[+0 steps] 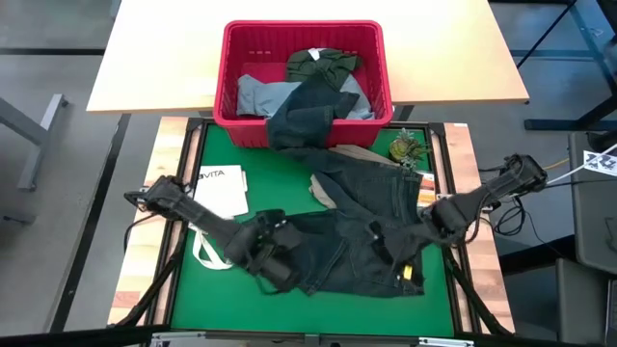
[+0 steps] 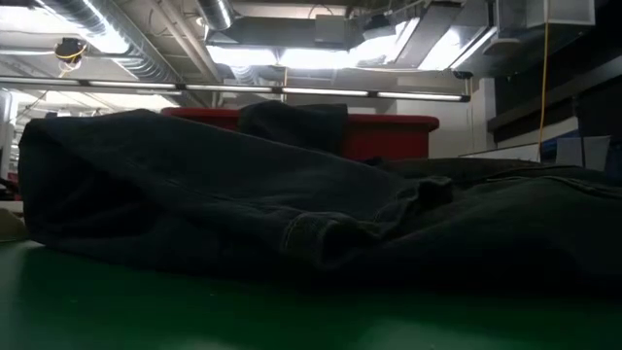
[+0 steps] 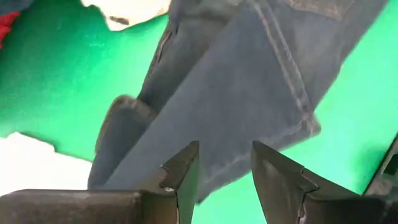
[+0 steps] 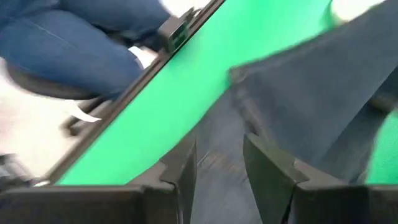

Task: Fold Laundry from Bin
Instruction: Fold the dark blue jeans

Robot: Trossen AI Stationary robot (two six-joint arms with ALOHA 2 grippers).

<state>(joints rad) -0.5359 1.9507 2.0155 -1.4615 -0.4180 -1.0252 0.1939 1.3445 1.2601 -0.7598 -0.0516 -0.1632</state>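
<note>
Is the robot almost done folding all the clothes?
No, it has hardly begun. One pair of dark jeans is out on the green table, spread but not folded. The left claw and right claw are open over them. More clothes wait in the red bin.

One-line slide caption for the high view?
Dark jeans spread on green mat, both grippers over them, red bin behind.
</note>
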